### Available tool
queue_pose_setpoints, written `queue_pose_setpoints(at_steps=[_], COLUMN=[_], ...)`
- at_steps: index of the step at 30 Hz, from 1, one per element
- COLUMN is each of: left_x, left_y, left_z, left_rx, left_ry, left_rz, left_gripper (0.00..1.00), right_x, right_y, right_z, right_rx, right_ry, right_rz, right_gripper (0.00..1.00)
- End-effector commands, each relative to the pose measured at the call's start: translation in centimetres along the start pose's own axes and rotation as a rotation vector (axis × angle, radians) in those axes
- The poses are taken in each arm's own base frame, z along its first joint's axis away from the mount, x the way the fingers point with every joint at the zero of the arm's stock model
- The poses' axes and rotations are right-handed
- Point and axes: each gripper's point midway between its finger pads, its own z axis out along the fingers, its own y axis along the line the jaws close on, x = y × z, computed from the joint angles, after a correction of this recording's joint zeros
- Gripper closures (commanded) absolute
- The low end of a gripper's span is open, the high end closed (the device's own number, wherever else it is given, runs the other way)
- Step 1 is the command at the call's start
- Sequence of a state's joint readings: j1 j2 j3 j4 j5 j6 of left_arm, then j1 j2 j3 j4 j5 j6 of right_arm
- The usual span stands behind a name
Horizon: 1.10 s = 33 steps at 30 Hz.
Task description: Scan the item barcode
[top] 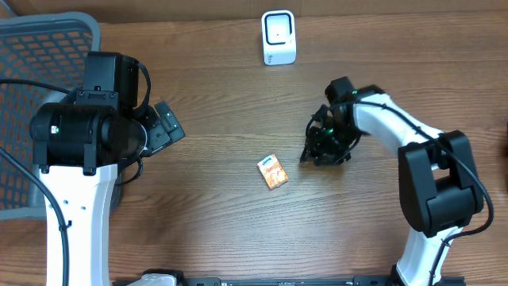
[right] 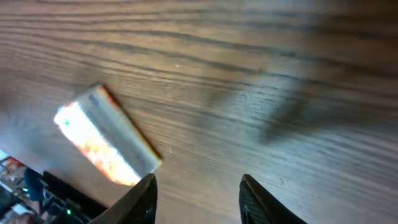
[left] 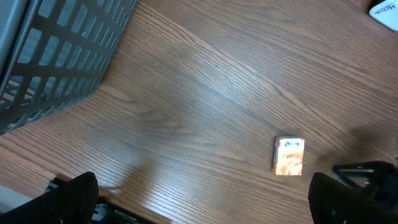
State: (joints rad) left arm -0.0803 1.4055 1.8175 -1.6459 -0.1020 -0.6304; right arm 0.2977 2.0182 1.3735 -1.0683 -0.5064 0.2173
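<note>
My right pincer (right: 200,202), jaws partly apart and empty, sits just beside the packet (top: 272,171), which lies flat on the table (top: 198,214), well apart from the scanner (top: 279,37); risk: fingers skid the thin packet away instead of gripping.

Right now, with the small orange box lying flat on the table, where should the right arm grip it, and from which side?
Probably across its two long edges, from straight above. The orange box lies flat, printed face up, skewed diagonally on the table, so only its thin sides offer opposing faces. Turn the wrist to match; the right gripper sits beside it, jaws apart.
</note>
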Motion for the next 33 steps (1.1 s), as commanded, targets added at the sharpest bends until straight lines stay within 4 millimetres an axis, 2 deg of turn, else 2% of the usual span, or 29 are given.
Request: queue_pose_setpoints(at_steps=[1, 5, 9, 13, 18, 21, 27, 33], left_x=[-0.2, -0.2, -0.2, -0.2, -0.2, -0.2, -0.2, -0.2], left_y=[0.3, 0.3, 0.3, 0.3, 0.3, 0.3, 0.3, 0.3], left_z=[0.1, 0.1, 0.1, 0.1, 0.1, 0.1, 0.1, 0.1], left_rx=[-0.014, -0.014, -0.014, -0.014, -0.014, -0.014, -0.014, -0.014], left_ry=[-0.005, -0.005, -0.005, -0.005, -0.005, -0.005, -0.005, -0.005], left_rz=[-0.025, -0.025, -0.025, -0.025, -0.025, -0.025, -0.025, -0.025], left_gripper=[0.01, 0.01, 0.00, 0.01, 0.00, 0.00, 0.00, 0.00], right_x=[-1.1, 0.0, 1.3, 1.6, 0.6, 0.6, 0.9, 1.6], right_y=[2.6, 4.7, 6.0, 6.9, 6.3, 6.0, 5.5, 6.6], right_z=[-2.9, -2.4, -0.2, 1.9, 3.6, 4.0, 4.7, 5.2], right_rx=[-0.019, -0.034, 0.019, 0.065, 0.126, 0.124, 0.125, 0.090], right_ry=[-0.055, -0.023, 0.003, -0.010, -0.072, -0.078, -0.070, -0.053], right_rz=[-0.185, -0.323, -0.440, -0.484, -0.381, -0.381, -0.383, -0.403], right_gripper=[0.55, 0.56, 0.56, 0.54, 0.52, 0.52, 0.59, 0.60])
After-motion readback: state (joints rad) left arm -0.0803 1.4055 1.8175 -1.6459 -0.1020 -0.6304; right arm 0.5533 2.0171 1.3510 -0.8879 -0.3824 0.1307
